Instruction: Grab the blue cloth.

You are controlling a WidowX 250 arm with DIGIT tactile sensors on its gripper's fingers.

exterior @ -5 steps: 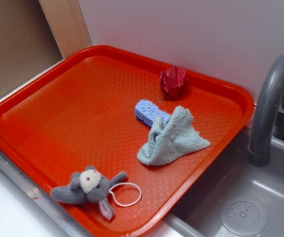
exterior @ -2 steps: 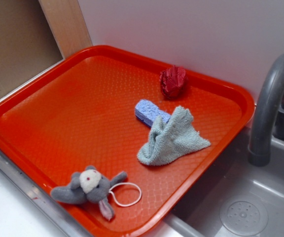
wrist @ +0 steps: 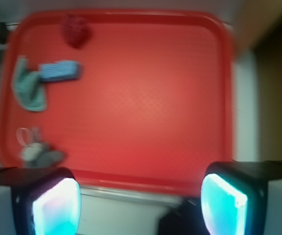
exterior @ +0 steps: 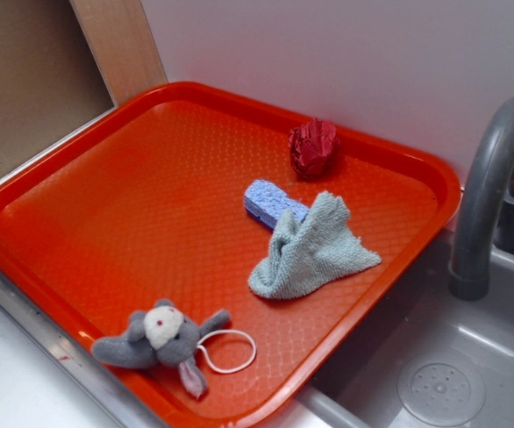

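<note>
Gripper (wrist: 141, 205) hovers high, fingers wide apart, empty. Blue cloth (exterior: 310, 251) crumpled on orange tray (exterior: 132, 205), overlapping blue sponge (exterior: 270, 201). Grey sink (exterior: 471, 357) beside tray.

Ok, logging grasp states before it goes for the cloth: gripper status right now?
Gripper: open, holding nothing, high above the tray, far from the blue cloth.

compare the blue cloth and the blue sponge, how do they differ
The blue cloth is pale grey-blue, nubby and crumpled into loose folds; the blue sponge is a brighter blue, firm-edged rectangular block. The cloth looks larger and overlaps one end of the sponge. Both lie on the red tray.
</note>
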